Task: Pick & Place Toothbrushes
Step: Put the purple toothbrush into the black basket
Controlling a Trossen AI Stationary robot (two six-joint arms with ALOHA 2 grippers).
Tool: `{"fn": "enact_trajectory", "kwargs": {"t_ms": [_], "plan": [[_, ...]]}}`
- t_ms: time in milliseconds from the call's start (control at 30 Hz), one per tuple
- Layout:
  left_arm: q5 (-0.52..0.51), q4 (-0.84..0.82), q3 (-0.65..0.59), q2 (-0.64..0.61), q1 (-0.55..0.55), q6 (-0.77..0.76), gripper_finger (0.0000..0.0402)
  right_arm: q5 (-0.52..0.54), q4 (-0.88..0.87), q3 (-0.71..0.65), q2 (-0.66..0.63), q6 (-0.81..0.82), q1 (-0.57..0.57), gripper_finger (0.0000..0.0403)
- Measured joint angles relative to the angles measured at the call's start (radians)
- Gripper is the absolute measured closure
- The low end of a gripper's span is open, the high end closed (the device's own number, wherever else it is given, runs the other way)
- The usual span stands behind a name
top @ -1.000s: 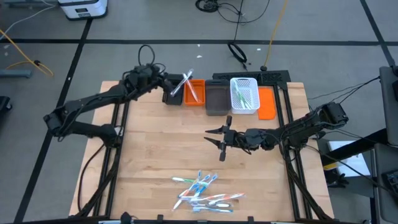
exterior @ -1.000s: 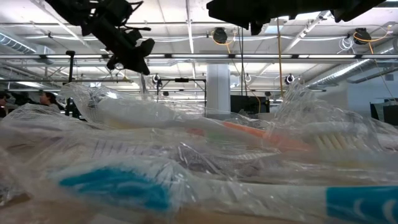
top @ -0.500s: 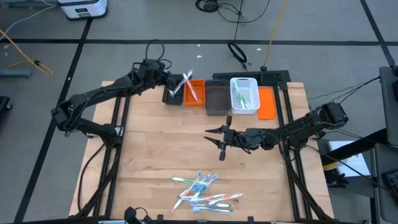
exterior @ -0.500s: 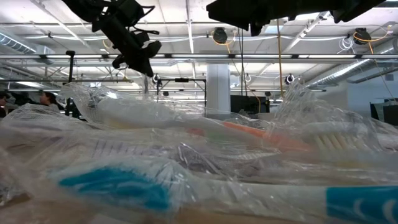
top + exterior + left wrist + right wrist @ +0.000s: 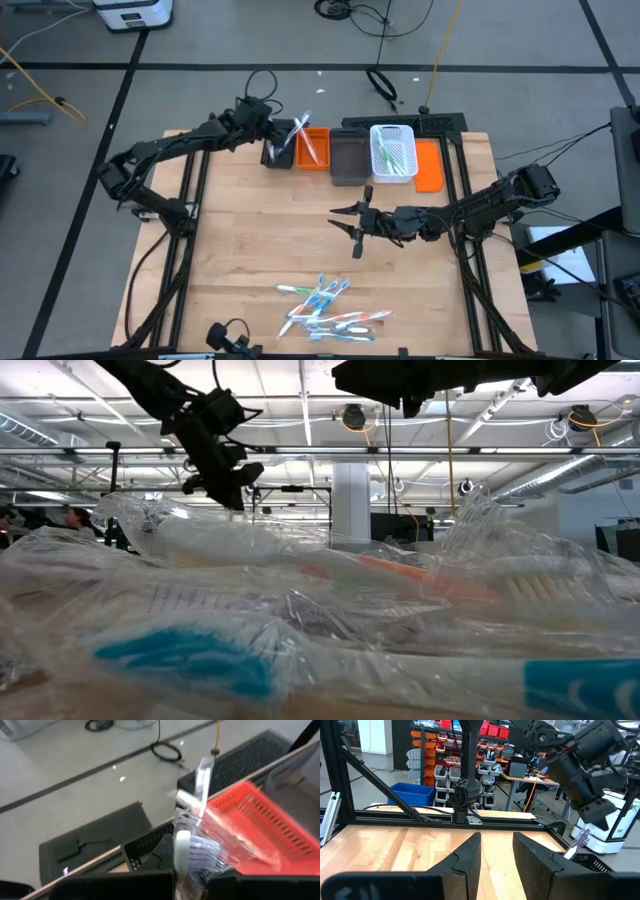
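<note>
Along the far edge of the wooden bench (image 5: 250, 250) stand a small black bin (image 5: 276, 156), an orange slotted bin (image 5: 313, 150) with a wrapped toothbrush in it, a dark grey bin (image 5: 348, 160), and a white mesh basket (image 5: 393, 152) holding green-and-white toothbrushes beside a flat orange tray (image 5: 430, 166). The left gripper (image 5: 272, 140) hangs over the black bin, clamped on a toothbrush (image 5: 192, 827) in crinkly clear wrap. The remaining toothbrushes (image 5: 325, 308) lie heaped near the front edge; the right gripper (image 5: 343, 225) hovers mid-bench, fingers spread and empty.
</note>
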Motion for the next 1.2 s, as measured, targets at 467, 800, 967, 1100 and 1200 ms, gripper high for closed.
{"fn": "enact_trajectory", "kwargs": {"t_ms": [467, 800, 967, 1100, 1200], "plan": [[0.0, -0.118, 0.129, 0.139, -0.013, 0.024, 0.0398, 0.0, 0.0, 0.0, 0.0, 0.0, 0.0, 0.0298], [-0.008, -0.116, 0.129, 0.15, -0.021, 0.059, 0.0364, 0.0, -0.001, 0.0, 0.0, 0.0, 0.0, 0.0298], [-0.008, -0.118, 0.129, 0.15, -0.021, 0.066, 0.0335, 0.0, -0.001, 0.0, 0.0, 0.0, 0.0, 0.0298], [-0.008, -0.119, 0.129, 0.15, -0.021, 0.066, 0.0301, 0.0, -0.001, 0.0, 0.0, 0.0, 0.0, 0.0298], [-0.008, -0.118, 0.129, 0.15, -0.021, 0.066, 0.0277, 0.0, -0.001, 0.0, 0.0, 0.0, 0.0, 0.0298]]}}
